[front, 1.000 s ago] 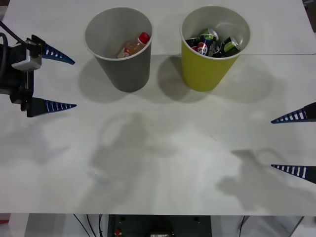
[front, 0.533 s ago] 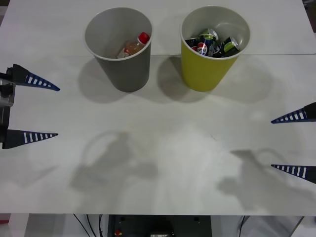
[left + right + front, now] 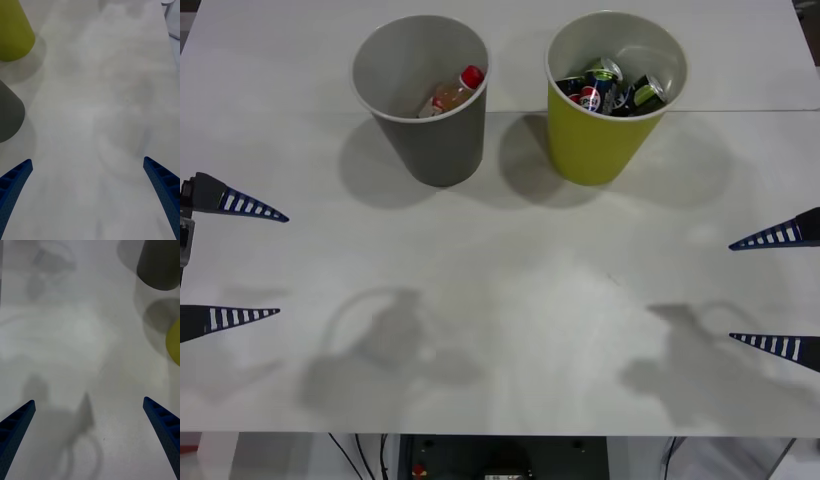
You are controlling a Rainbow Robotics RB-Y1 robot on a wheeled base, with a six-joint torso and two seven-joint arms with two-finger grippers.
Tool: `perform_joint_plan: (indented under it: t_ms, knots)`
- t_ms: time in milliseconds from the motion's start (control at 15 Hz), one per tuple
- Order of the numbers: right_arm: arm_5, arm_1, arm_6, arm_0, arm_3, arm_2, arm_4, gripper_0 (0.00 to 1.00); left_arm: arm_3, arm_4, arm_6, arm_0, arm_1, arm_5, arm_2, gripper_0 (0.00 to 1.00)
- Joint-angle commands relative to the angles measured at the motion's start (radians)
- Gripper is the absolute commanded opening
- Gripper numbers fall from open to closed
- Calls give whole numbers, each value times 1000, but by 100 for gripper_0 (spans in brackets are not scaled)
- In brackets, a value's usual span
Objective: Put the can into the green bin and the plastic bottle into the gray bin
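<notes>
The plastic bottle (image 3: 450, 93), with orange liquid and a red cap, lies inside the gray bin (image 3: 435, 150) at the back left of the table. The dark can (image 3: 646, 92) with green on its side lies among other cans in the green bin (image 3: 595, 150) at the back right. My left gripper (image 3: 281, 265) hangs open and empty at the table's left edge, well in front of the gray bin. At the right edge my right gripper (image 3: 732, 292) is open and empty too. Both wrist views show the bins' outer walls: gray bin (image 3: 159, 266), green bin (image 3: 13, 33).
A blue-and-red Pepsi can (image 3: 586, 96) and a silver-topped can (image 3: 604, 70) also lie in the green bin. The white table (image 3: 510, 300) stretches bare between the two grippers. Its front edge runs along the bottom of the front view.
My left gripper has drawn back from beside the gray bin toward the near left edge of the table, staying open. The right gripper has not moved.
</notes>
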Motion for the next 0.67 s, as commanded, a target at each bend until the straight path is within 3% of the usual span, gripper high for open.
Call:
perform_joint_plan:
  t_ms: [67, 667]
  knots:
    - [0, 0, 0, 0, 0, 0, 0, 100, 0, 15, -21, 34, -2, 14, 2, 100]
    - [0, 0, 0, 0, 0, 0, 0, 100, -21, 29, -50, 95, 0, 43, 3, 100]
